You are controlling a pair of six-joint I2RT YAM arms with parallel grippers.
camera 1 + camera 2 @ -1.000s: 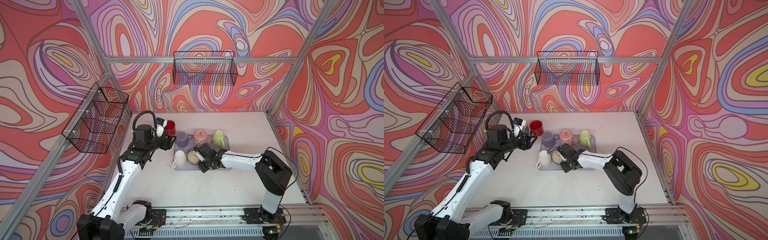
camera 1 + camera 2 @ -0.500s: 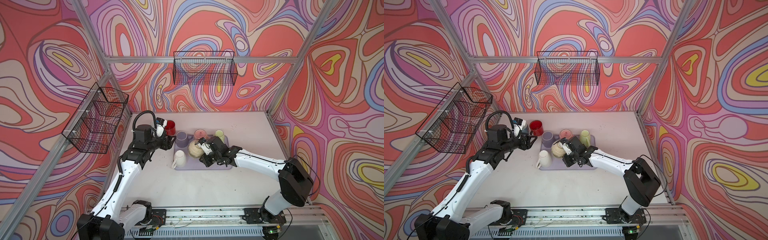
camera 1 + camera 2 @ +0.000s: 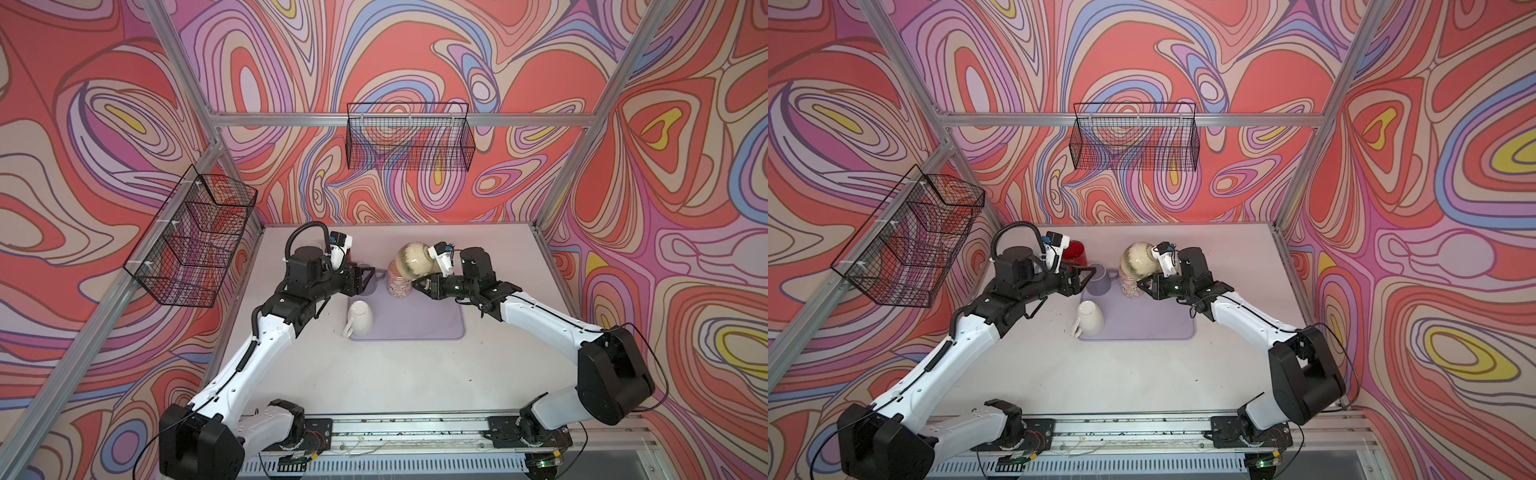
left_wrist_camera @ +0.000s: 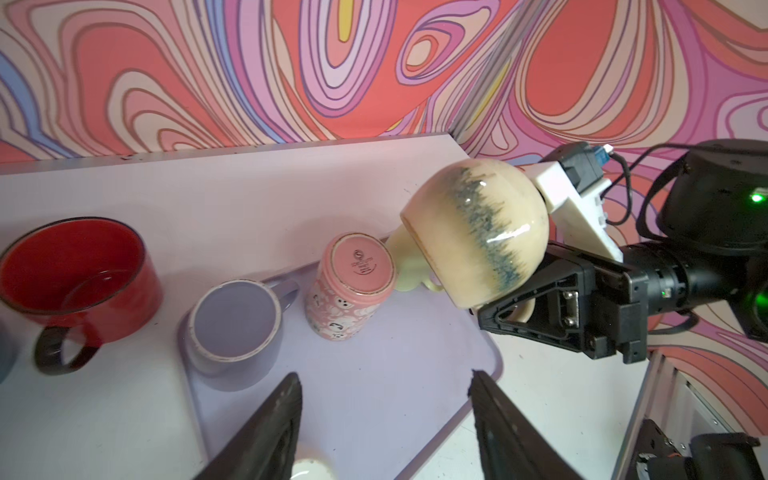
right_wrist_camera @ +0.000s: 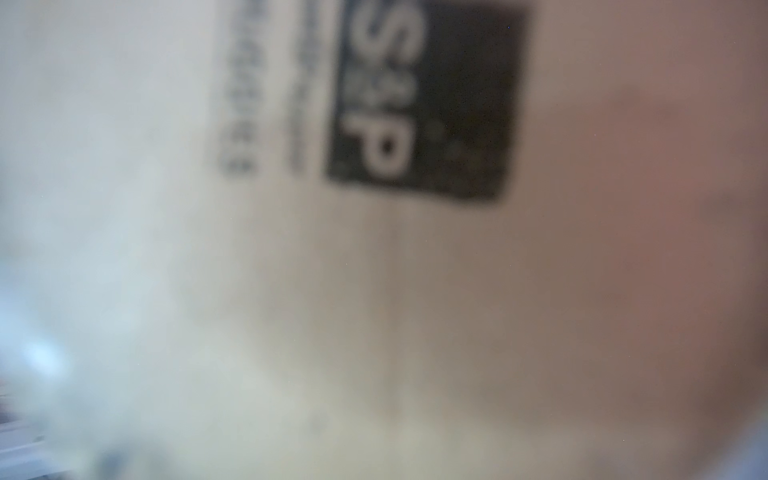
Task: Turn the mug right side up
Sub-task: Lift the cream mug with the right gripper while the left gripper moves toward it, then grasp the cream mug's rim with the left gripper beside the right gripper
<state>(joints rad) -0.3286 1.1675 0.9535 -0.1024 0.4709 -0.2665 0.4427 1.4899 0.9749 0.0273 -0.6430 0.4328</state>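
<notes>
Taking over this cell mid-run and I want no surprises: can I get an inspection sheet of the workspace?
Surface: pale table with a lavender tray on it.
Job's things: cream mug held above the tray, tilted, not yet upright.
Clutter: pink mug and white mug upside down; lavender mug and red mug upright.
Grippers: right gripper shut on the cream mug's handle; left gripper open, empty.
Cables: black hose looped above the left wrist, clear of the mugs.
Surroundings: wire baskets on two patterned walls.

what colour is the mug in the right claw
The mug is cream with a blue-grey streaked band; clearest in left wrist view.
</notes>
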